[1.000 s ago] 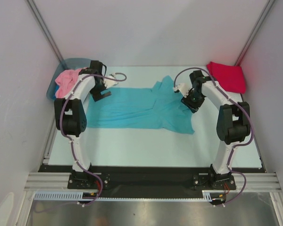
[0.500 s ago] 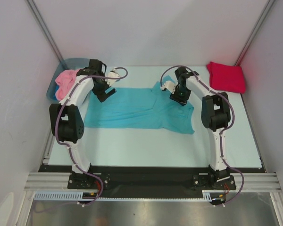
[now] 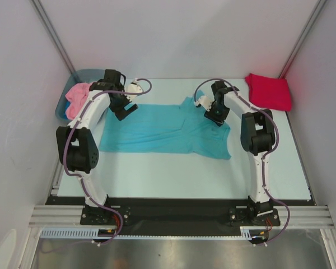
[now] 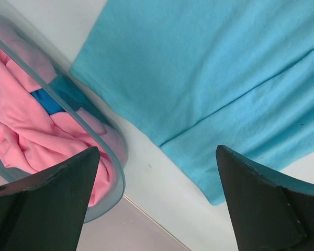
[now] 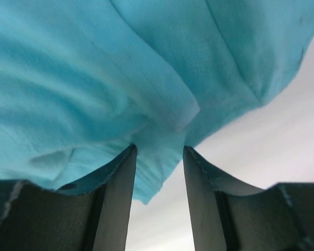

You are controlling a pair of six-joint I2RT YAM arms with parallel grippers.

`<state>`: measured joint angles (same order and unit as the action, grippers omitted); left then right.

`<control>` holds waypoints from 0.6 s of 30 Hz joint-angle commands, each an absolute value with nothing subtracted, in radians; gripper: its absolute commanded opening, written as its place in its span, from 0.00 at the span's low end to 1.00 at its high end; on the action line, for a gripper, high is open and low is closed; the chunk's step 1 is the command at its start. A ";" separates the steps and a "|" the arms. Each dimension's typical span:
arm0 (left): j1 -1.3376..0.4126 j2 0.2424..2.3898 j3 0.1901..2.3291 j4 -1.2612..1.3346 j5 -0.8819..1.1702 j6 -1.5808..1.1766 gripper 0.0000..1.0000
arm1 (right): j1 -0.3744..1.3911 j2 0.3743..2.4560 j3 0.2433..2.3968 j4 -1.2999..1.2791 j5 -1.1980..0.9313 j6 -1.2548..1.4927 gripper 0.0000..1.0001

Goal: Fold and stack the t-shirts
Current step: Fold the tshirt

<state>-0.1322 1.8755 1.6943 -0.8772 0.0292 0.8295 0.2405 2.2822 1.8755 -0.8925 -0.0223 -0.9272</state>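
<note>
The turquoise t-shirt [image 3: 157, 129] lies spread across the middle of the table, its right part rumpled. My right gripper [image 3: 203, 102] is at its far edge near the sleeve, closing on a bunched fold of the turquoise t-shirt [image 5: 94, 78], which fills the gap between my right gripper's [image 5: 158, 148] jaws. My left gripper [image 3: 136, 89] hovers wide open over the shirt's far left corner [image 4: 209, 68], with nothing between its fingers [image 4: 68, 178]. The pink t-shirt [image 3: 78, 98] is crumpled in the tub. The crimson red t-shirt [image 3: 269, 91] lies folded at the back right.
A grey-blue plastic tub [image 3: 89, 72] stands at the back left corner, its rim [image 4: 112, 157] close to my left gripper. White walls enclose the table on three sides. The arm bases sit on a black rail [image 3: 173, 210] at the near edge.
My right gripper has moved left and farther back along the shirt's far edge, leaving the sleeve area where it was. My left gripper has shifted slightly right and stayed open.
</note>
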 commanded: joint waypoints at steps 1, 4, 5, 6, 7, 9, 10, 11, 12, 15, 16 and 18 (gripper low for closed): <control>-0.146 1.830 1.693 -0.857 0.025 0.842 1.00 | 0.192 2.250 1.807 -0.868 -0.005 -0.907 0.47; -0.147 1.833 1.700 -0.854 0.028 0.845 1.00 | 0.160 2.232 1.758 -0.850 0.000 -0.907 0.46; -0.149 1.835 1.703 -0.854 0.028 0.844 1.00 | 0.140 2.227 1.746 -0.835 0.000 -0.907 0.46; -0.150 1.835 1.704 -0.854 0.026 0.845 1.00 | 0.132 2.223 1.737 -0.827 0.018 -0.907 0.46; -0.152 1.836 1.704 -0.853 0.028 0.847 1.00 | 0.121 2.220 1.729 -0.818 0.031 -0.908 0.46; -0.153 1.836 1.704 -0.853 0.028 0.848 1.00 | 0.095 2.221 1.721 -0.807 0.044 -0.913 0.45; -0.155 1.838 1.704 -0.851 0.025 0.851 1.00 | 0.088 2.223 1.720 -0.802 0.051 -0.916 0.45; -0.156 1.838 1.704 -0.853 0.025 0.854 1.00 | 0.081 2.224 1.721 -0.793 0.061 -0.922 0.45; -0.156 1.839 1.704 -0.853 0.025 0.856 1.00 | 0.066 2.227 1.723 -0.790 0.067 -0.926 0.45; -0.158 1.841 1.706 -0.853 0.023 0.859 1.00 | 0.051 2.235 1.733 -0.782 0.081 -0.928 0.45; -0.158 1.842 1.706 -0.851 0.025 0.864 1.00 | 0.049 2.233 1.736 -0.781 0.081 -0.925 0.44; -0.160 1.845 1.706 -0.853 0.023 0.868 1.00 | 0.049 2.230 1.733 -0.778 0.080 -0.922 0.44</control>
<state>-0.1497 1.8755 1.6943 -0.8730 0.0219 0.8463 0.0834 2.2147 1.7554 -0.7872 -0.0090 -0.9089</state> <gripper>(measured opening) 0.996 0.444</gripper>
